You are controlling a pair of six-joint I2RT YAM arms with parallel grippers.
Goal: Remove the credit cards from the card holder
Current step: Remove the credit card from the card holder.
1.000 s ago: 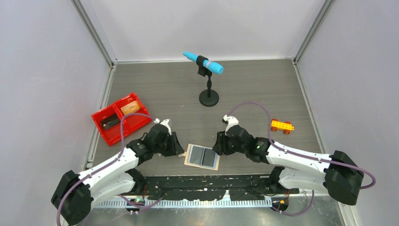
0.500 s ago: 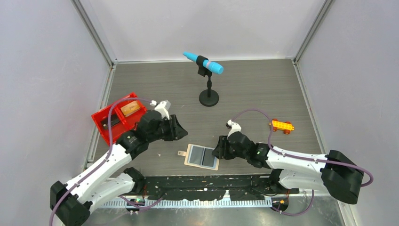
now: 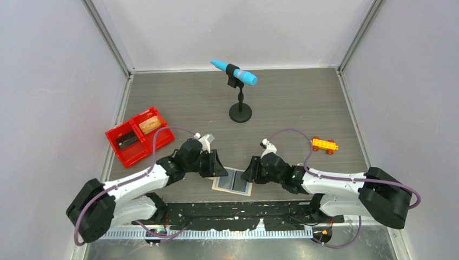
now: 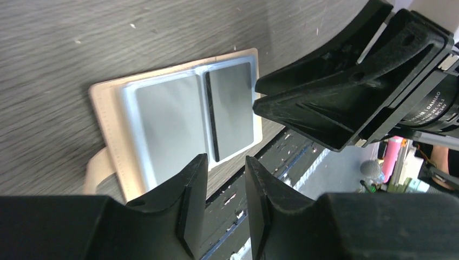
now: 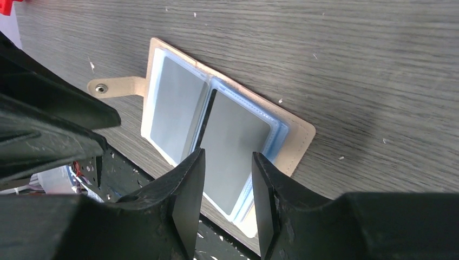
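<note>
Both grippers flank the open card holder, nothing gripped

Card holder (image 3: 233,180) lies spread flat at the near edge of the table (image 3: 292,103), sleeves up, tab to the left. Left gripper (image 3: 216,167) sits at its left edge and right gripper (image 3: 248,174) at its right. Both have jaws part-open and empty, probably so one can pin the holder while the other picks at a sleeve. Tan-orange card (image 3: 151,124) and dark card (image 3: 126,141) lie in separate compartments of the red tray (image 3: 116,149), well apart from the holder. Sleeves read plain grey; can't tell if a card remains inside.

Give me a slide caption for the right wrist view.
Right gripper, jaws open, poised over the card holder lying open on the table.
</note>
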